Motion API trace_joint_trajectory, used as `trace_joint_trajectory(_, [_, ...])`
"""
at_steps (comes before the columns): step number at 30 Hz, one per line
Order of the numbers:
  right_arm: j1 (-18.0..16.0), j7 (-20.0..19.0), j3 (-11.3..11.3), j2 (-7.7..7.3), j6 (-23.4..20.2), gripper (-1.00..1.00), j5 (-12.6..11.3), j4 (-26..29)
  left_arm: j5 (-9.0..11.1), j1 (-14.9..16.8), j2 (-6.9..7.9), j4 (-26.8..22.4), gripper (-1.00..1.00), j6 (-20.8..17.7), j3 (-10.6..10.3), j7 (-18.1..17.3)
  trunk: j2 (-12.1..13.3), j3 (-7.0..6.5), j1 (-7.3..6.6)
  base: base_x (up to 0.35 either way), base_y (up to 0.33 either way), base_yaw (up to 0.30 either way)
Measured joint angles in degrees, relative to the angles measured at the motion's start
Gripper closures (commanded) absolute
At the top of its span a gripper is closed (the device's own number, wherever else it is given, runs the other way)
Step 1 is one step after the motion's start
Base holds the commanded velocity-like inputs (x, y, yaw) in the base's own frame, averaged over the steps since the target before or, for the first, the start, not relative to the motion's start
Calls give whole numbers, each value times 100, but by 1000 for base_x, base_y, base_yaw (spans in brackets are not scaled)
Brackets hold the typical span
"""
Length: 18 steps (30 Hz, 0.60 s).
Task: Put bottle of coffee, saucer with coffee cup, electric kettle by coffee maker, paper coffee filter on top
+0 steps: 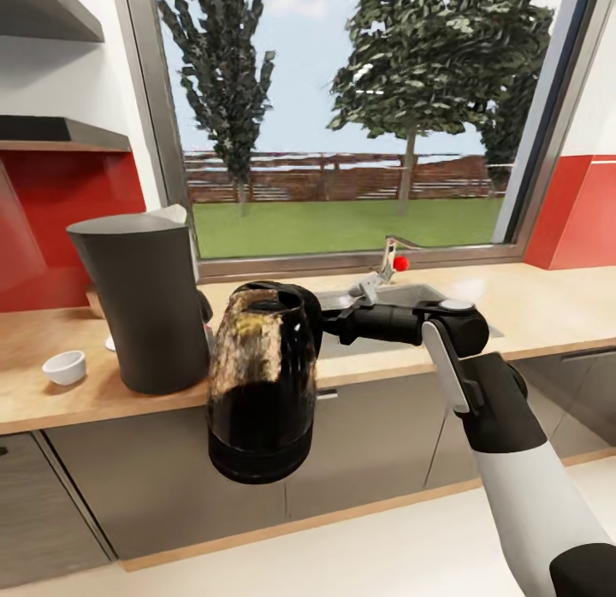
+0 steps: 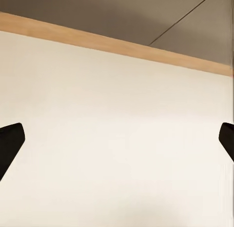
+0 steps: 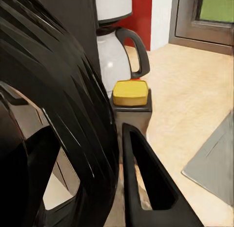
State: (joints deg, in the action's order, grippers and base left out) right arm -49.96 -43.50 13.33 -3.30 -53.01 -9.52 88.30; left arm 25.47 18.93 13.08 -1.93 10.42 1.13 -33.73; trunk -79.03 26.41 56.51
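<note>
1. The right arm reaches in from 4 o'clock in the head view, and the right gripper (image 1: 329, 321) is clamped on the handle side of the electric kettle (image 1: 261, 379), a dark, glassy jug carried upright in the air.

2. The kettle hangs in front of the countertop (image 1: 547, 310) edge, at about 4 o'clock from the tall grey coffee maker (image 1: 145, 302). It is not set down yet; its base floats against the cabinet fronts below the counter.

3. In the right wrist view the ribbed black kettle body (image 3: 53, 114) looms close, one finger (image 3: 146, 183) alongside it. Beyond it, a white carafe with a black handle (image 3: 117, 56) and a small yellow-topped block (image 3: 130, 92); what that block is, I can't say.

4. The left gripper (image 2: 117, 144) stands wide, its two dark fingertips at the frame edges, nothing between them, pale floor beneath.

5. Progress, as I judge it: the coffee maker is in place on the counter. A small white cup (image 1: 65, 367) sits at its 9 o'clock, straight on the wood with no saucer under it that I can see.

6. Kettle placement is the step in hand. The paper filter and the saucer look like work left.
</note>
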Motion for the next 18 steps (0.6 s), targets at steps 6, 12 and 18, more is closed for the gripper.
trace_joint_trajectory(6, [0, -2, 0, 0, 0, 100, 0, 0, -2, 0, 0, 0, -100, 0, 0, 0, 0, 0, 0, 204, -289, 0])
trace_joint_trajectory(12, [0, -5, 0, 0, 0, 100, 0, 0, 0, 0, 0, 0, -100, -3, 0, 0, 0, 0, 0, 204, -289, 0])
trace_joint_trajectory(18, [1, 0, -1, -1, 4, 100, 7, 0, -2, 0, -1, 0, -100, 3, 0, 0, 0, 0, 1, 142, -196, 0])
